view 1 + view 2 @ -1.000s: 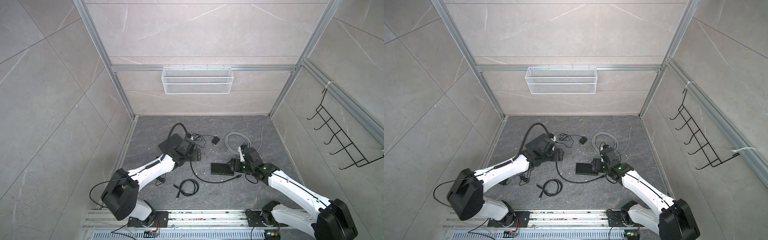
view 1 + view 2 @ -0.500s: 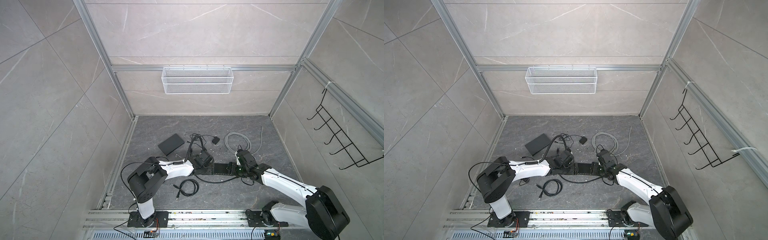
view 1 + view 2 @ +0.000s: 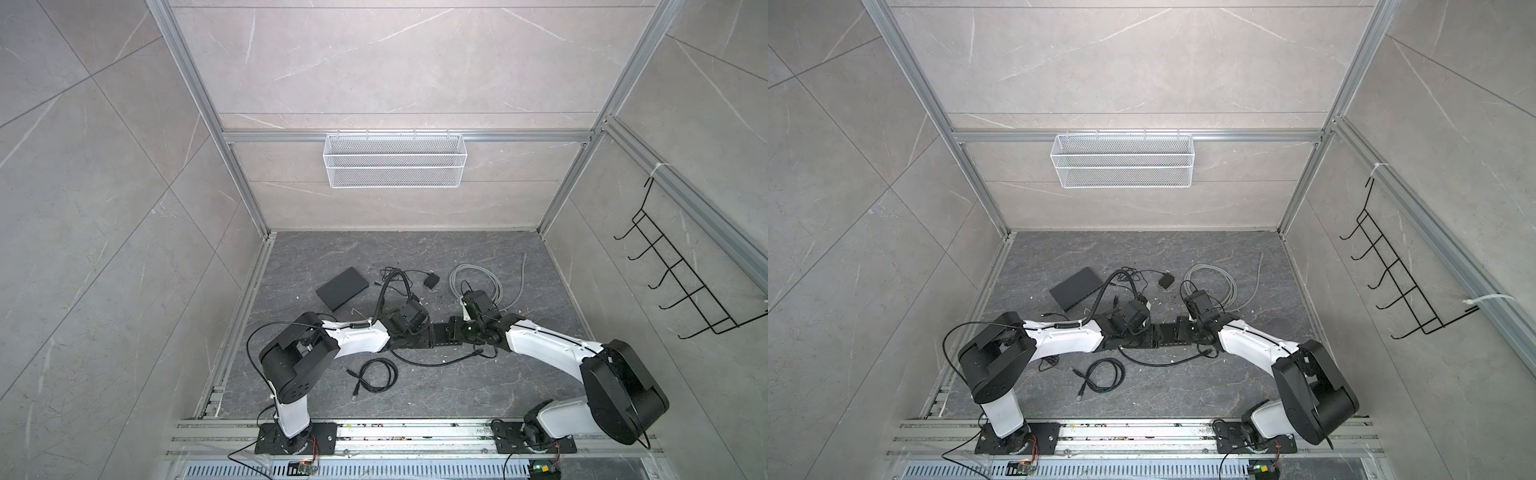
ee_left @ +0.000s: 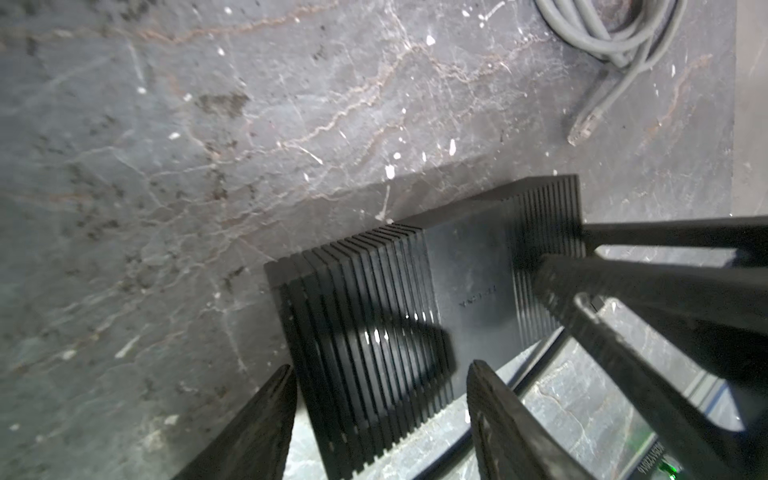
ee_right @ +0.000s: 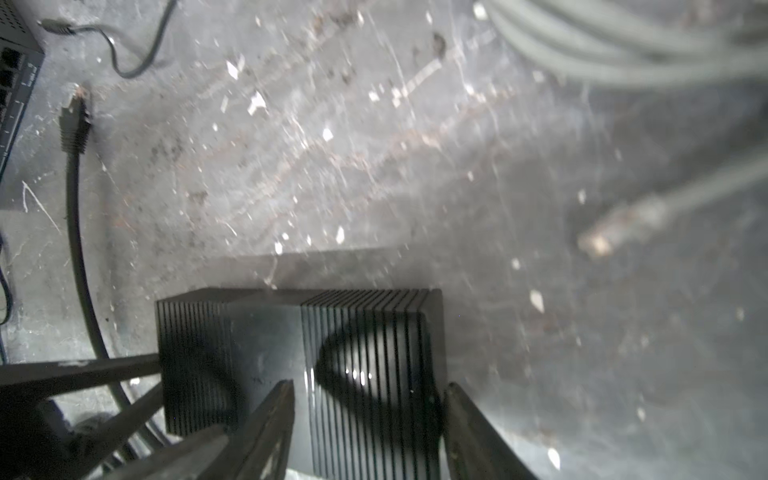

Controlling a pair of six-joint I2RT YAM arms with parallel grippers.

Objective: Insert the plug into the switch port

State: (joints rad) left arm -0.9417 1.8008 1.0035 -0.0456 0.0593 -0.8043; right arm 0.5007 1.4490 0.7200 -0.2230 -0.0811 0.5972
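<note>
The switch [image 3: 440, 334] [image 3: 1165, 334] is a small black box with ribbed ends, lying flat mid-floor; its ports are hidden. My left gripper [image 3: 417, 332] [image 4: 378, 370] is open around its left end, with a sliver of floor showing beside one finger. At its right end my right gripper [image 3: 455, 332] [image 5: 370, 384] has its jaws apart, one finger against the end. Whether it grips does not show. A black cable's plug [image 5: 75, 120] lies loose on the floor behind the switch [image 5: 365, 332], held by neither gripper.
A flat black box [image 3: 341, 287] with a row of ports [image 5: 12, 83] lies back left. A grey cable coil [image 3: 478, 282] with a loose plug [image 5: 598, 241] lies behind my right wrist. A coiled black cable [image 3: 374, 376] lies in front, a black adapter [image 3: 431, 282] behind.
My left arm swung from the flat black box at the back left over to the switch's left end. The right gripper shifted left onto its right end. Both jaws narrowed.
</note>
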